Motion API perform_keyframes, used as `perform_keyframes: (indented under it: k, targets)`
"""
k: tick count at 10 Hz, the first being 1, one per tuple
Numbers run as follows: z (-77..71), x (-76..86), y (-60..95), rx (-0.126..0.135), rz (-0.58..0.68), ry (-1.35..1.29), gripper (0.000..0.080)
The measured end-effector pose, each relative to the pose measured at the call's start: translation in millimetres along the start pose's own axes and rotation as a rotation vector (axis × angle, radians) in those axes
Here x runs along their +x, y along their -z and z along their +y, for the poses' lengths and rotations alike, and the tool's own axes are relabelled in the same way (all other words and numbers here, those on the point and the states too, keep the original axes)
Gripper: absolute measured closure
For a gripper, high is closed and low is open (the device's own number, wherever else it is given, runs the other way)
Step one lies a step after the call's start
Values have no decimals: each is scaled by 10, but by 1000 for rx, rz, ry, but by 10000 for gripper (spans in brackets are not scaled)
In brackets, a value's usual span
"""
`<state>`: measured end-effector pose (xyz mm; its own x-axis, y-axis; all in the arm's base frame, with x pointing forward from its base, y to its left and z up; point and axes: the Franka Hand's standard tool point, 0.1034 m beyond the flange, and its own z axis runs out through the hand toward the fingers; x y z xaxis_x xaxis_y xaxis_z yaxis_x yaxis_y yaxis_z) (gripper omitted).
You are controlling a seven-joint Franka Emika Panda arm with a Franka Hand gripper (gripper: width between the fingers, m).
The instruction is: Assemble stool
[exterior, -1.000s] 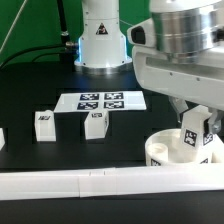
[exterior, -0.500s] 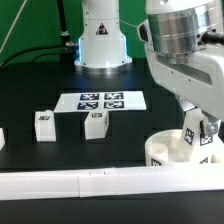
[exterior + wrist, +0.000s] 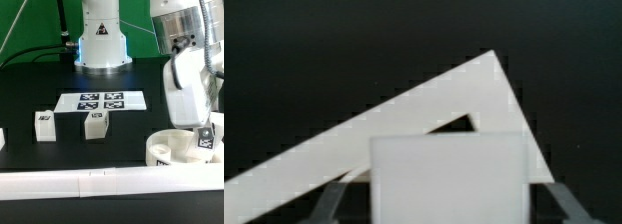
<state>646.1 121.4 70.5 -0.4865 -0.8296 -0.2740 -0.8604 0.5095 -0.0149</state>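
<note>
One leg (image 3: pixel 445 180) tight between the jaws in the wrist view; seat disc (image 3: pixel 160 152) only in the exterior view.

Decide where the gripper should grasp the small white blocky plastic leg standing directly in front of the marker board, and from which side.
Probably from straight above, closing on the two opposite flat side faces near the top of the small white blocky plastic leg. It stands upright on the black table, apart from the second loose leg, so its sides are free.
</note>
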Motion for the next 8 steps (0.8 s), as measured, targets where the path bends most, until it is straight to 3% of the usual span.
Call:
perform_keyframes:
  k: [1,2,3,4,5,8]
  targets:
    - [11,-12,-6,11,-11,-29,462]
    - [27,-26,-13,7,-19,-46,404]
    - [38,-37,-18,5,-23,-27,254]
    - [40,-38,-20,5,-23,-16,254]
    - [48,-48,-19,4,-23,-1,167]
    - [87,-205,249,-22,-43,294,167]
